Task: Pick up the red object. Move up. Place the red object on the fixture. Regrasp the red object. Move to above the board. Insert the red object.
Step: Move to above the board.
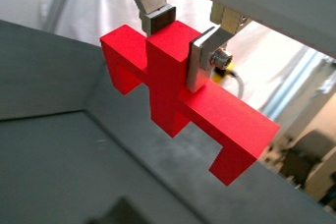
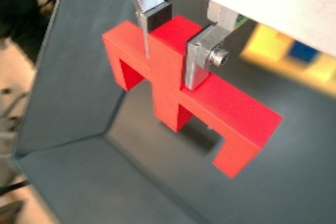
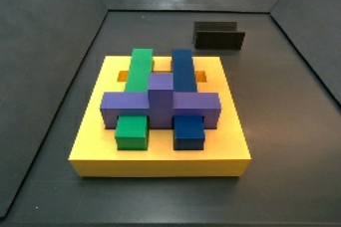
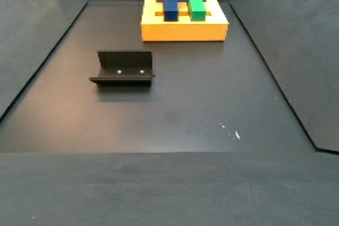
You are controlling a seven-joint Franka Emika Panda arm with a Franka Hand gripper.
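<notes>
The red object (image 1: 178, 95) is a flat piece with several prongs. It shows in both wrist views, also here (image 2: 178, 90), hanging in the air well above the dark floor. My gripper (image 1: 180, 33) is shut on its central bar, one pad on each side, seen again in the other wrist view (image 2: 174, 33). Neither the gripper nor the red object shows in the side views. The yellow board (image 3: 163, 141) carries purple, green and blue pieces and also shows far off in a side view (image 4: 184, 27). The fixture (image 4: 123, 69) stands on the floor, seen too in a side view (image 3: 220, 38).
Dark walls enclose the floor in both side views. A yellow and blue patch (image 2: 282, 46) shows beyond the red object in a wrist view. A small pale mark (image 4: 228, 128) lies on the floor.
</notes>
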